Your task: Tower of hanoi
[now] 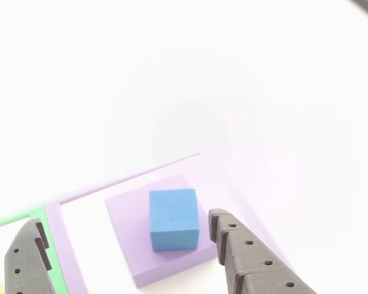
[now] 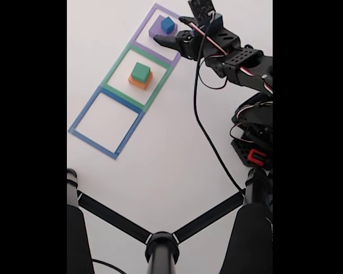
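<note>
Reaching across the white table [image 2: 177, 154] in the fixed view, the black arm [image 2: 240, 60] stretches to the far purple taped outline [image 2: 138, 35], its gripper [image 1: 126, 236] spread wide and holding nothing, fingers [image 1: 248, 254] on either side of the blocks. Blue cube [image 1: 173, 218] sits on the flat purple block [image 1: 126, 211] inside that outline; green cube [image 2: 140, 71] rests on the orange block [image 2: 139, 83] in the green outline [image 2: 111, 71] beside it. No legible writing.

Blue cube [image 1: 173, 219] is sitting on the flat purple block [image 1: 127, 228]; green cube [image 2: 140, 71] is sitting stacked on the orange block [image 2: 139, 83] nearby.
</note>
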